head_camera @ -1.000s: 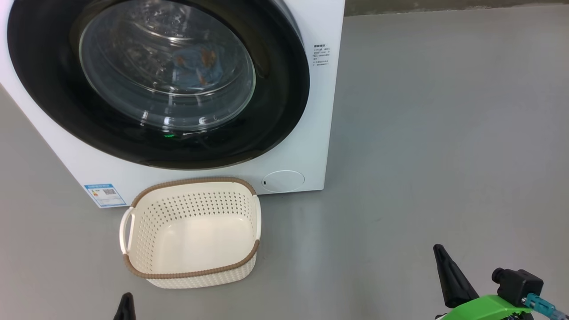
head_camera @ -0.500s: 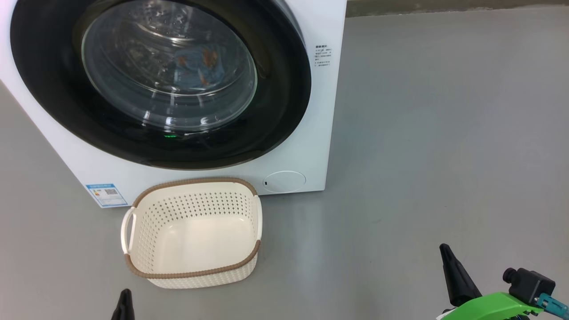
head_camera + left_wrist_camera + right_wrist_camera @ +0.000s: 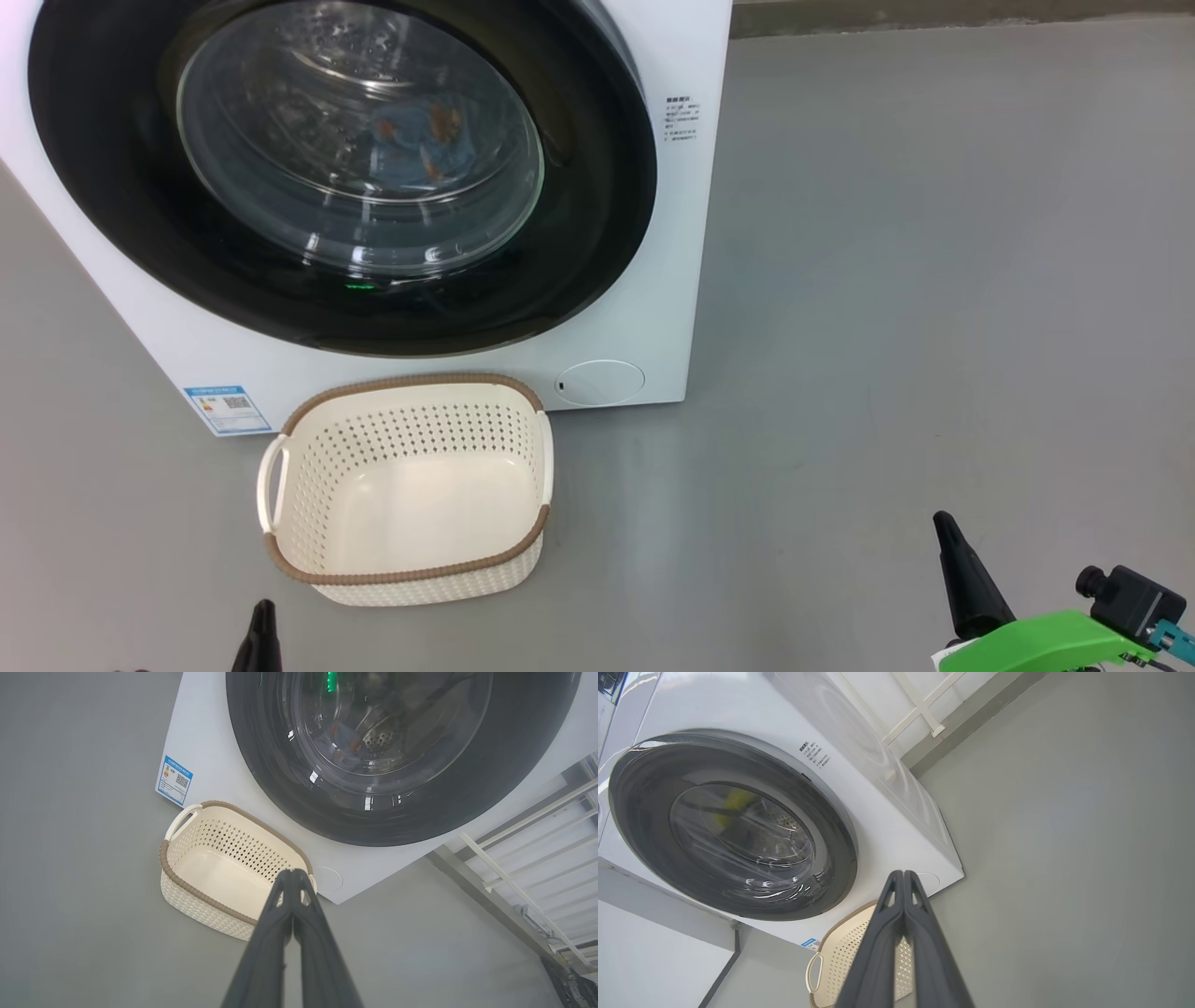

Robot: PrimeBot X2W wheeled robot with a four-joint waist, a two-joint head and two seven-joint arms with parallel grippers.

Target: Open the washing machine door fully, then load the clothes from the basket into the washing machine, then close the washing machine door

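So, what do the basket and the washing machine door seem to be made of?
The basket looks like moulded plastic, cream and satin: regular holes, smooth walls. Its brown rim looks woven, probably moulded too. The washing machine door has a glossy black ring, likely plastic, with sharp reflections, round a clear bowl, glass by its look.

Plain smooth grey floor (image 3: 934,280) pretty much everywhere, evenly lit with a soft sheen. At 12 to 2 o'clock in the head view, a darker skirting strip (image 3: 934,14) runs along its far edge. The right wrist view has white crossed bars (image 3: 920,708) at 12 o'clock, maybe a railing, and a white panel (image 3: 654,952) at 8.
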